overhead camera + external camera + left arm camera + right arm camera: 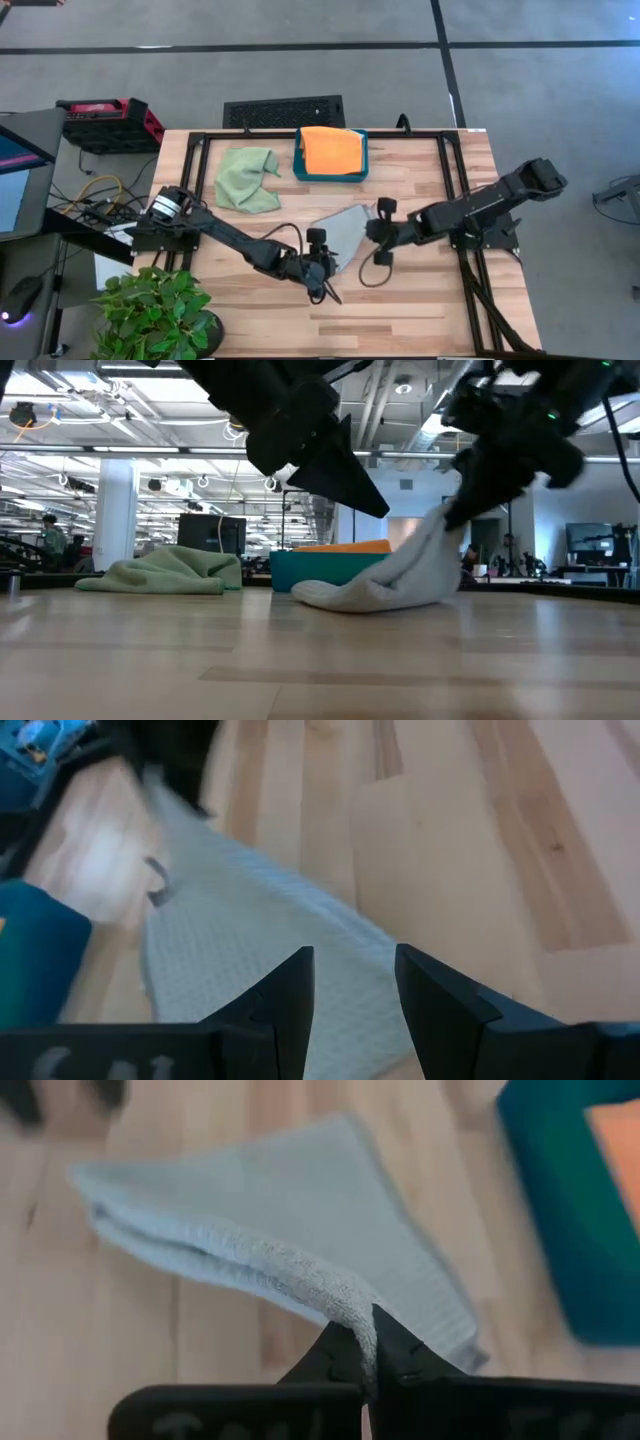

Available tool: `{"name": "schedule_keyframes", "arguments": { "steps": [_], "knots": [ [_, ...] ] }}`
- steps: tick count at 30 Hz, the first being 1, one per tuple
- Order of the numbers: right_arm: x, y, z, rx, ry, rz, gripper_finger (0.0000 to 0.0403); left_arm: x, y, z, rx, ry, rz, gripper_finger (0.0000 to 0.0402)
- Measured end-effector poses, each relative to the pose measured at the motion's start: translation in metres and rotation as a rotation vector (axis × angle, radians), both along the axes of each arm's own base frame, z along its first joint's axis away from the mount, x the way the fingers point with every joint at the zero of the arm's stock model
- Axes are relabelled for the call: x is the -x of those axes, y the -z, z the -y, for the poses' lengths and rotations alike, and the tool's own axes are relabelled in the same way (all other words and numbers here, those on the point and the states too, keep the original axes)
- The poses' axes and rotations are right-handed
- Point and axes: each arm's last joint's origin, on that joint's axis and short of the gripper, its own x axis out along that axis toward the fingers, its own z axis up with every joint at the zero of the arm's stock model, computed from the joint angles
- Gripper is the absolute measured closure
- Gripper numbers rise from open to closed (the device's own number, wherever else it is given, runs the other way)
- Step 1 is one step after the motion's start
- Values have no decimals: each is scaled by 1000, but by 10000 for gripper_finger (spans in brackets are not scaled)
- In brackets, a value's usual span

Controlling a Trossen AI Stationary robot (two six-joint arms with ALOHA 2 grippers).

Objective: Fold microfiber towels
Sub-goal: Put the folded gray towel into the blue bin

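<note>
One towel looks finished: the orange towel (331, 149) lies flat and squared in the teal tray (300, 163) at the middle of the worktop's far edge, and nothing else is in the tray as far as I can see. The green towel (247, 177) sits crumpled beside the tray, toward the left edge, not yet folded. The grey towel (345, 226) is the one in hand, near the centre of the worktop (420, 310). The right gripper (368, 1348) has its fingers pinched tight on a corner, lifting that side so the cloth drapes down to the wood. The left gripper (355, 982) hovers at the towel's near side, fingers narrowly parted and holding nothing. By my reckoning, one is done, one is mid-fold and one is waiting
</note>
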Motion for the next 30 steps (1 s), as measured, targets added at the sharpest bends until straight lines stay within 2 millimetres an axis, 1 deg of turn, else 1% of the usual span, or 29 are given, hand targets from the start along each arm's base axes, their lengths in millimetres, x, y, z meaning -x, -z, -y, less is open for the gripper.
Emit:
{"name": "schedule_keyframes", "arguments": {
  "steps": [2,5,10,14,18,23,30],
  "knots": [
    [-6,-6,4,-7,23,34,393,0,0,0,39,-34,11,266],
    [-11,-11,8,-19,44,80,395,0,-1,-2,83,-125,59,266],
    [-15,-11,13,-24,65,105,393,-5,-5,-7,174,-268,171,266],
    [-18,-11,16,-19,86,135,393,-8,-6,-14,259,-339,218,266],
    [-21,-9,17,-13,100,146,393,-10,-7,-18,279,-390,253,266],
    [-24,-9,18,9,93,156,392,-10,-9,-23,238,-470,314,266],
    [-25,-10,22,13,107,163,391,-13,-8,-32,304,-538,340,266]
  ]
}}
